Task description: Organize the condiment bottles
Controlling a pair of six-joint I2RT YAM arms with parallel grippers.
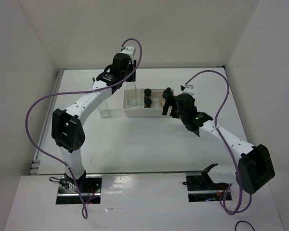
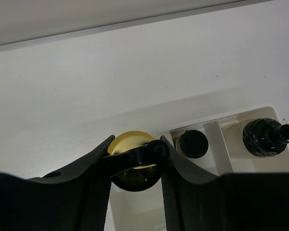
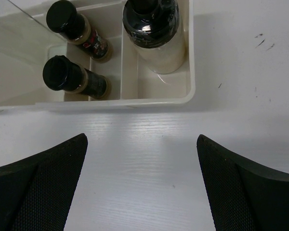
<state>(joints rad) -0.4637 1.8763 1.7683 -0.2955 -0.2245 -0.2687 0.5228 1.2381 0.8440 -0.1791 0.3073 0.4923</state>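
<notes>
My left gripper (image 1: 130,79) is shut on the gold pourer top (image 2: 130,144) of a tall clear glass bottle (image 1: 131,96) that stands upright in the left compartment of the white tray (image 1: 135,113). A second glass bottle (image 1: 106,108) stands on the table left of the tray. Two dark black-capped spice jars (image 3: 74,29) (image 3: 72,79) stand in the middle compartment. The whitish black-capped jar (image 3: 156,38) stands in the right compartment. My right gripper (image 3: 142,183) is open and empty over the table just in front of the tray's right end.
The tray's near wall (image 3: 135,102) lies just beyond my right fingers. White walls enclose the table at the back and both sides. The left arm's purple cable loops over the table's left side (image 1: 31,110).
</notes>
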